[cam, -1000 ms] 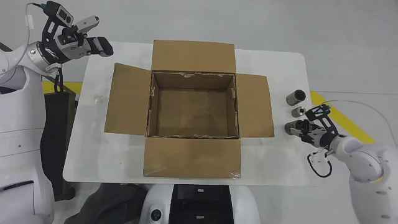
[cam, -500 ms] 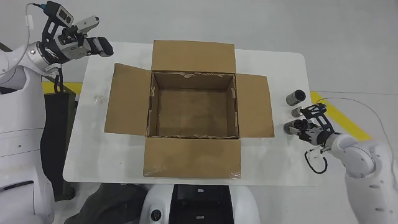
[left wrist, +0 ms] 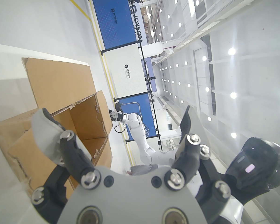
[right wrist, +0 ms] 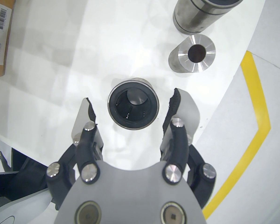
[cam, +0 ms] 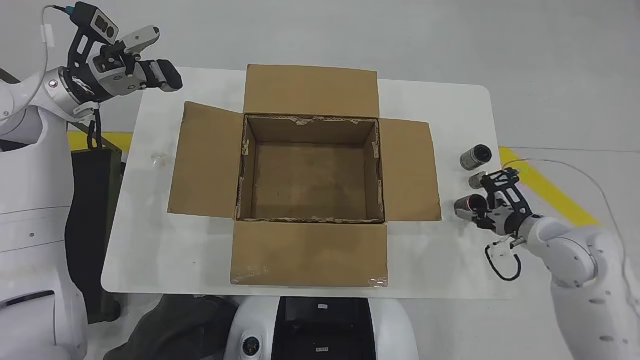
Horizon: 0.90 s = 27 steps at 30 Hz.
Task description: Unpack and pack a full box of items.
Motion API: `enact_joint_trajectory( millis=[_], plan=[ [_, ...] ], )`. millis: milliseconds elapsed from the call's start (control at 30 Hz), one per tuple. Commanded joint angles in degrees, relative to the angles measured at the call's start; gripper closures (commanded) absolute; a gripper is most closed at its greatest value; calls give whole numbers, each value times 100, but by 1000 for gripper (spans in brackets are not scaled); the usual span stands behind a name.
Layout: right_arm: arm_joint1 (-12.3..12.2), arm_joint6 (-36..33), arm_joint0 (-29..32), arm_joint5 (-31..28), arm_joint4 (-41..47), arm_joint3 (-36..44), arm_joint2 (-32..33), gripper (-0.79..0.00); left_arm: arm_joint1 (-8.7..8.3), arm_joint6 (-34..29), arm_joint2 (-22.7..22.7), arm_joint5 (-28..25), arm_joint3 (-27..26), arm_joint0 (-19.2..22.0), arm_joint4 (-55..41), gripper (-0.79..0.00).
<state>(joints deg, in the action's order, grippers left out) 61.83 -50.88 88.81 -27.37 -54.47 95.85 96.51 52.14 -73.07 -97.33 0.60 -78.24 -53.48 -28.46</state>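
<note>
Showing its bare cardboard floor, the box sits open on the table.

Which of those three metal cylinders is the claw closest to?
The short black-rimmed cylinder, inside the open right claw; the shiny one and tall one are farther off.

I read the box as plain brown matt corrugated cardboard, ragged and fibrous along the inner rim, with white paper labels on one flap; the table is smooth white with a faint sheen. Three metal parts: near sleeve is dull grey steel with a black matt end ring, large sleeve is the same brushed grey with grooves, and small cylinder has a bright machined face and satin sides. Right gripper has bare satin metal plates, rough frayed black pads and shiny screws; left gripper fingers look pale matt grey on black matt links.
</note>
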Motion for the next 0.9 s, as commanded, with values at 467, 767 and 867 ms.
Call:
enact_joint_trajectory(
  millis=[467,767,867],
  plan=[
    [-92,408,1238,15,10,1646,757,-785,0,0,0,0,0,0,0,-785],
    [-136,293,1190,-35,-1,1562,735,-785,0,0,0,0,0,0,0,-785],
    [-151,279,1025,-59,36,1307,662,-785,0,0,0,0,0,0,0,-785]
  ],
)
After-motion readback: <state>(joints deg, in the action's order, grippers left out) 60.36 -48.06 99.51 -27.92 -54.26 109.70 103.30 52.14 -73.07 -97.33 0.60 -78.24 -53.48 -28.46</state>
